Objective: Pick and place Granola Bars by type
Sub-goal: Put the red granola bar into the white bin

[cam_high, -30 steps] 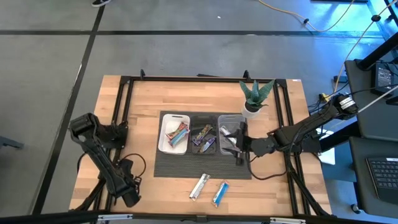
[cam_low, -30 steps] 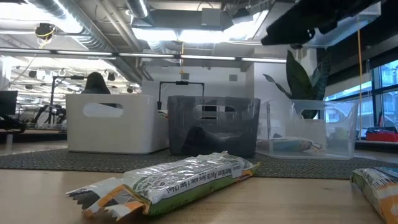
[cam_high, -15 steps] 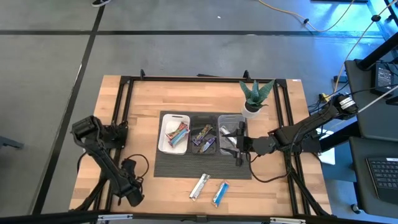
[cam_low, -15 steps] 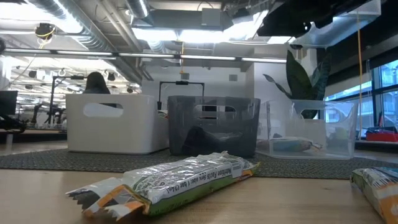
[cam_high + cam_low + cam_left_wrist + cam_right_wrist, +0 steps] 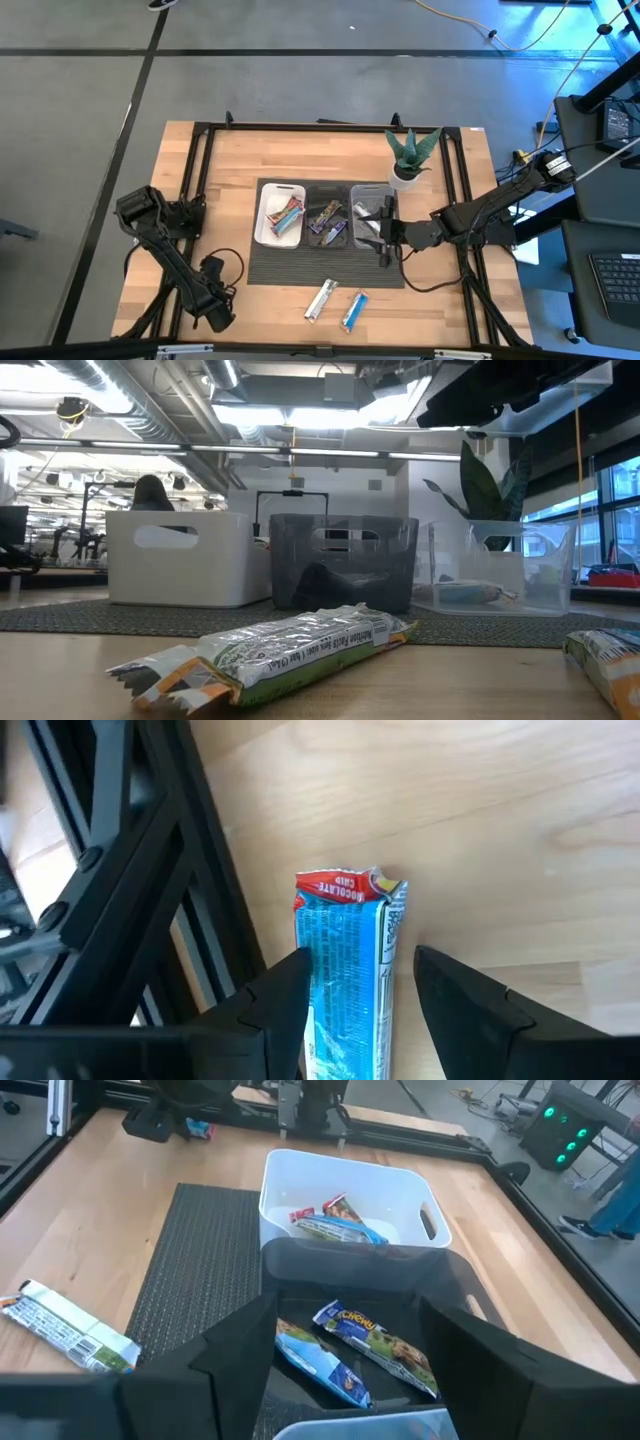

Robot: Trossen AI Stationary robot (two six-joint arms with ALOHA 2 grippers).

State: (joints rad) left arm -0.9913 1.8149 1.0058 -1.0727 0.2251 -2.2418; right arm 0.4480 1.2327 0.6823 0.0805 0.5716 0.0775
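Observation:
My left gripper (image 5: 218, 316) is at the table's near left corner, and its fingers flank a blue granola bar (image 5: 348, 970) with a red end label. That bar is hidden under the gripper in the high view. My right gripper (image 5: 385, 240) hangs open over the clear tray (image 5: 372, 192), touching nothing. A silver bar (image 5: 321, 298) and a blue bar (image 5: 354, 311) lie flat on the wood near the near edge. More bars lie in the white tray (image 5: 280, 187), the black tray (image 5: 327, 190) and the clear tray. My left gripper is open around the blue bar, one finger (image 5: 285, 995) on each long side (image 5: 325, 975), so the fingers lie along it. The bar's red-labelled end (image 5: 345, 886) sticks out past the fingertips over the wood. It is not lifted.
A dark mat (image 5: 265, 265) lies under the three trays. A potted plant (image 5: 410, 155) stands behind the clear tray. A black frame (image 5: 195, 170) runs along the table's sides, and one of its bars (image 5: 130, 900) is close beside the left gripper. Bare wood surrounds the two loose bars.
My left arm has shifted a little toward the table's right along the near edge, with its gripper staying low at the near left corner. The two loose bars and the trays have kept still.

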